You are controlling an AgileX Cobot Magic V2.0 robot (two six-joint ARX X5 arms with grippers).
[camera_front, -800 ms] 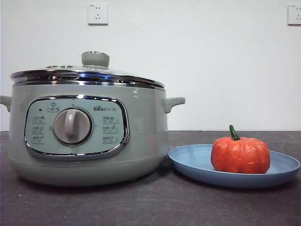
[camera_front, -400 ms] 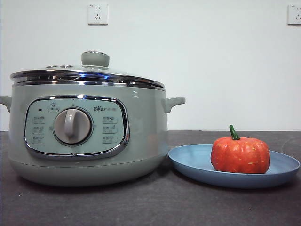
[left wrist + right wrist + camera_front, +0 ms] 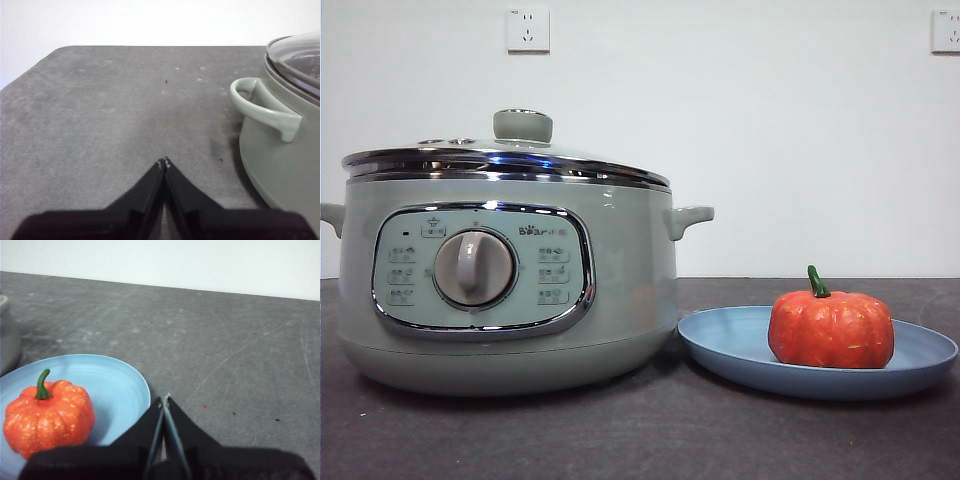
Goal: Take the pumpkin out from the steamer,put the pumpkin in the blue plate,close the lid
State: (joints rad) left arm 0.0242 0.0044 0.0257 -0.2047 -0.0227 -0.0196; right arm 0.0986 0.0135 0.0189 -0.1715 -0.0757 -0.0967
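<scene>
The orange-red pumpkin with its green stem sits upright in the blue plate, to the right of the steamer. The glass lid with its pale green knob rests closed on the steamer. In the right wrist view the pumpkin lies in the plate, just beside my right gripper, which is shut and empty. My left gripper is shut and empty over bare table, beside the steamer's side handle. Neither gripper shows in the front view.
The dark grey table runs in front of the steamer and plate. Two wall sockets sit on the white wall behind. The table's rounded corner shows in the left wrist view.
</scene>
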